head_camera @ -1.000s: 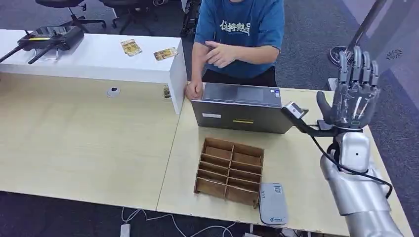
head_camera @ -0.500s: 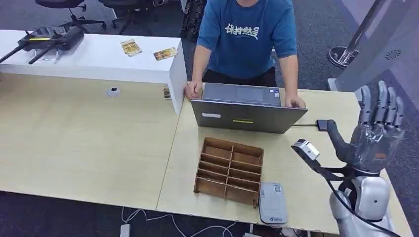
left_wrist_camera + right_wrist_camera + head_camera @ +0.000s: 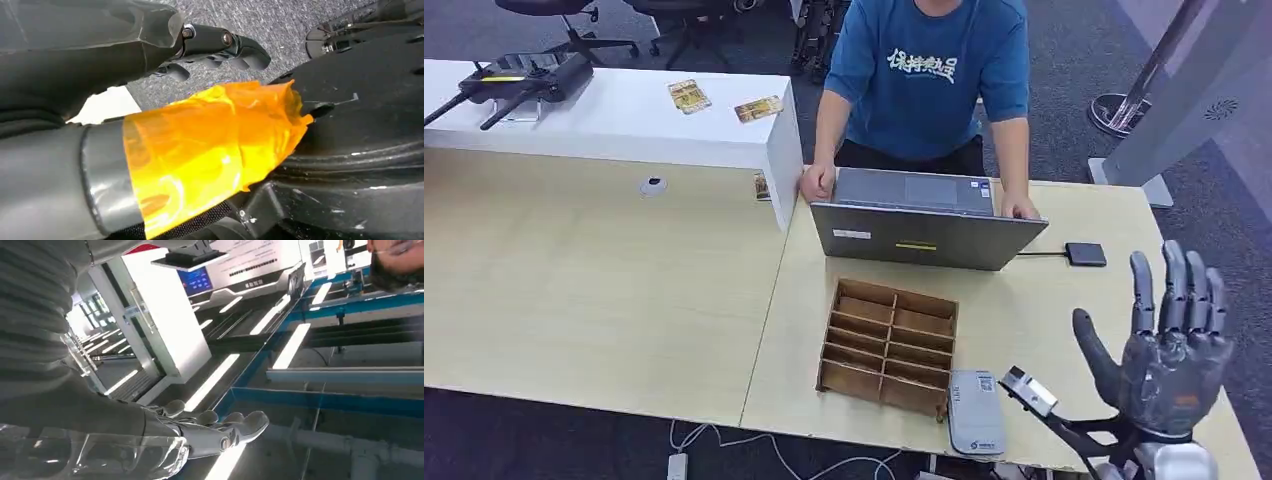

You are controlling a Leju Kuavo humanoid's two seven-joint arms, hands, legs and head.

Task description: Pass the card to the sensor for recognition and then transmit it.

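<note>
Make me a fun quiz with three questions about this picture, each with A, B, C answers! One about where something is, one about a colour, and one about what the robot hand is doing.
1. Where is the grey card reader?
A. On the white counter
B. At the table's near edge, beside the wooden box
C. On the laptop

2. What colour is the person's shirt?
A. Blue
B. Red
C. Yellow

3. What is the right robot hand doing?
A. Holding a card
B. Pressing the laptop
C. Raised, fingers apart, holding nothing

Answers:
1. B, the reader lies next to the wooden box by the table edge.
2. A, the shirt is blue with white writing.
3. C, the head view shows its fingers spread upward with nothing in them; the cards lie on the white counter.
</note>
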